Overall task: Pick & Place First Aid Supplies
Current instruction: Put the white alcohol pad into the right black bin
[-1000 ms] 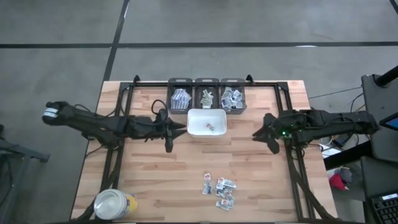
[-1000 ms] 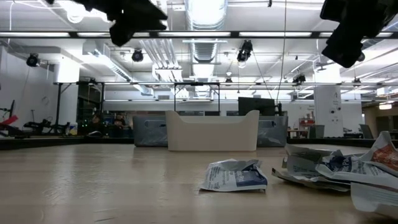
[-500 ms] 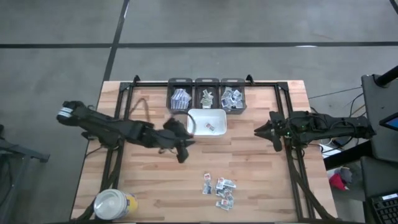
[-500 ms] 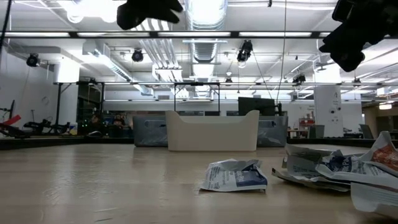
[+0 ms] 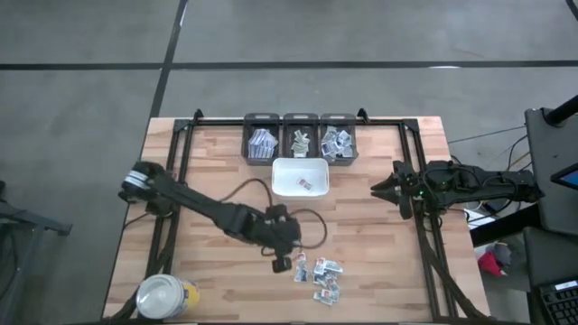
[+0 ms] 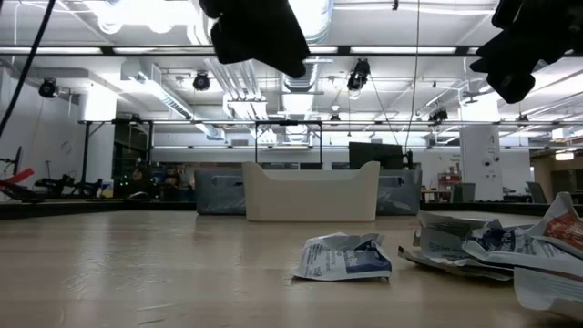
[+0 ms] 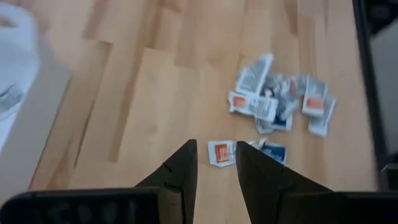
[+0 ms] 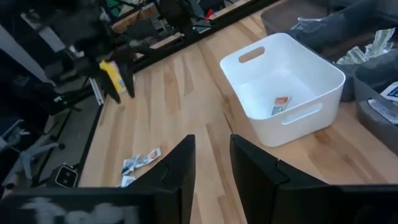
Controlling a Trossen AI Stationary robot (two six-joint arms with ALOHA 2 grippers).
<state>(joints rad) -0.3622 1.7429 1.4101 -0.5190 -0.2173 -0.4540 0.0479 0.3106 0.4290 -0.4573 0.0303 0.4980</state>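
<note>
Left claw has swung from beside the white tray at upper centre down to lower centre of the high view, now at the left edge of the loose packets. Fingers stand a narrow gap apart, nothing between them; in the left wrist view a red-printed sachet lies just past the tips. Judgement: lining up the next pick.

One packet already lies in the tray. Right claw waits at centre right, shifted slightly; fingers parted, empty.

Surface: pale wood-plank tabletop, three dark bins along the top edge holding more packets, yellow jar at lower left. Room: grey concrete floor, ceiling strip lights.
</note>
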